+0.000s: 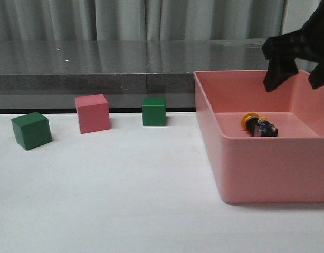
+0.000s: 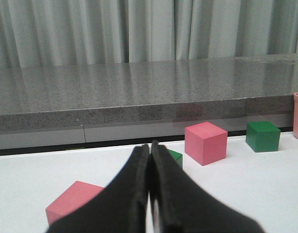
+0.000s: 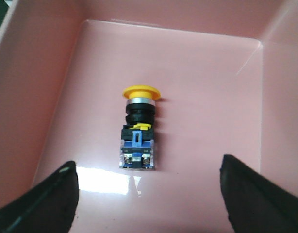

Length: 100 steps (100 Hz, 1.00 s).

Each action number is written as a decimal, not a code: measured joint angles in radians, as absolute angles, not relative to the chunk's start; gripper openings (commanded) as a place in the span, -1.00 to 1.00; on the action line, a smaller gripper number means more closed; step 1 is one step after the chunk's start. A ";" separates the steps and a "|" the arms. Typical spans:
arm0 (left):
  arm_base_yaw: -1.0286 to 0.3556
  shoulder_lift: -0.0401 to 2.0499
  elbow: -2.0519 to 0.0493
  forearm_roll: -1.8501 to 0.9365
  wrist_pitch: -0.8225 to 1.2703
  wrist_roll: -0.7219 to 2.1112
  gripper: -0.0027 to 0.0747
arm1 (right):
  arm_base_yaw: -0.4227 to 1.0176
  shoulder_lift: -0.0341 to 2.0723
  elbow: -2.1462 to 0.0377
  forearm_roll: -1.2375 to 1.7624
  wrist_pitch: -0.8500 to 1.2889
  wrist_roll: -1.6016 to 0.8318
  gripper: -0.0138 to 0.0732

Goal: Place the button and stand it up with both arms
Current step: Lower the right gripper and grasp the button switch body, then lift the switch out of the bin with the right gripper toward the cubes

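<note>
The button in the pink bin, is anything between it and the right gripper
Nothing visible. The right gripper hangs open above the pink bin, and the right wrist view shows the button lying on its side on the bare bin floor between the two fingers, with nothing over or beside it.

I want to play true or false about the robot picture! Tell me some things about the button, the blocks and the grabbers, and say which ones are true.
1. The button lies on its side inside the pink bin. True.
2. The right gripper is shut on the button. False: it is open above it, not touching.
3. The left gripper is shut with nothing in it. True.
4. The front view shows three green cubes. False: two green cubes and one pink cube.
5. The button's cap is yellow. True.
</note>
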<state>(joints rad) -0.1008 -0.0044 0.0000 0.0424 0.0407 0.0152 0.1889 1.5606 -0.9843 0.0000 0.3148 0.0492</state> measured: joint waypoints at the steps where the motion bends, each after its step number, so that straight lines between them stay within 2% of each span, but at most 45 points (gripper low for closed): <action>1: -0.101 -0.004 0.000 0.042 0.041 0.015 -0.98 | 0.188 1.565 -0.984 0.000 0.312 0.047 0.74; 45: -0.101 -0.004 0.000 0.042 0.041 0.015 -0.98 | 0.195 1.787 -1.041 0.000 0.213 0.037 0.74; 52: -0.101 -0.004 0.000 0.042 0.041 0.015 -0.98 | 0.195 1.816 -1.054 0.000 0.213 0.037 0.70; 59: -0.101 -0.004 0.000 0.042 0.041 0.015 -0.98 | 0.195 1.841 -1.065 0.000 0.213 0.037 0.53; 76: -0.101 -0.004 0.000 0.042 0.041 0.015 -0.98 | 0.195 1.876 -1.073 0.000 0.218 0.037 -0.15; 83: -0.101 -0.004 0.000 0.042 0.041 0.015 -0.98 | 0.195 1.876 -1.077 0.000 0.235 0.037 -0.36; 90: -0.101 -0.004 0.000 0.042 0.041 0.015 -0.98 | 0.195 1.876 -1.097 0.000 0.268 0.037 -0.48; 100: -0.101 -0.004 0.000 0.042 0.041 0.015 -0.98 | 0.195 1.863 -1.141 0.000 0.352 0.037 -0.53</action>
<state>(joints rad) -0.1008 -0.0044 0.0000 0.0424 0.0407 0.0152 0.1951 1.8629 -1.1412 0.0000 0.3523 0.0372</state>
